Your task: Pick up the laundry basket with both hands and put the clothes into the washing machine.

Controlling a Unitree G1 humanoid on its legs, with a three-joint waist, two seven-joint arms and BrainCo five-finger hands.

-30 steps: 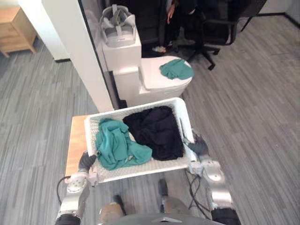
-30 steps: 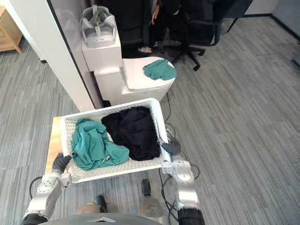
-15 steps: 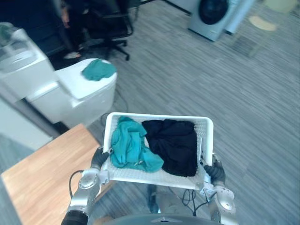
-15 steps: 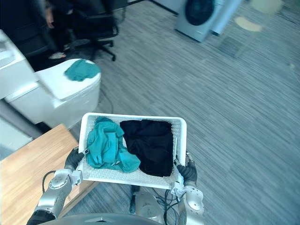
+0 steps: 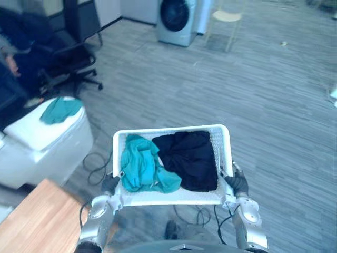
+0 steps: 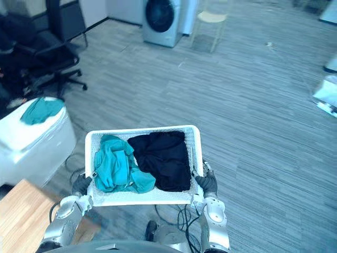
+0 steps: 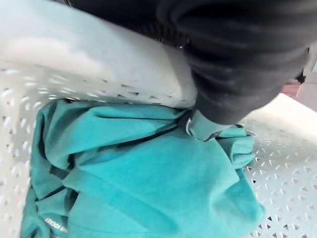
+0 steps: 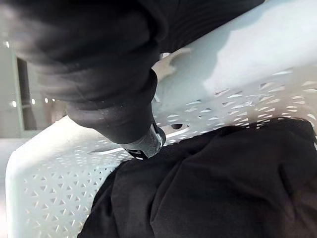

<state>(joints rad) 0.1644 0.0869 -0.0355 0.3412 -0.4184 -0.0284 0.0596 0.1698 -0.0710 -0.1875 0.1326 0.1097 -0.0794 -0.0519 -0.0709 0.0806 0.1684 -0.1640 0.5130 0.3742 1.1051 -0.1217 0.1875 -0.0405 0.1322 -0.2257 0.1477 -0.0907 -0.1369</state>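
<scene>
**A:** Why is the basket held level out front, clear of the table?

**B:** I'd judge it's being carried. Held level, the teal cloth and black cloth stay put. The washer stands at about 12 o'clock, well apart across the floor.

**A:** And the hands?

**B:** There's one on each short side. The left hand is at the basket's 9 o'clock rim and the right hand at its 3 o'clock rim. Both arms reach forward from low down, with the wrists turned in against the walls.

**A:** Are they gripping?

**B:** The dark covers hide most of the fingers. In each wrist view, though, a silver finger or thumb seems to hook over the rim, so I read both hands as clamped on the basket.

**A:** Where are the clothes?

**B:** Inside the basket. The teal is toward 9 o'clock and the black toward 3, and they touch in the middle.
</scene>
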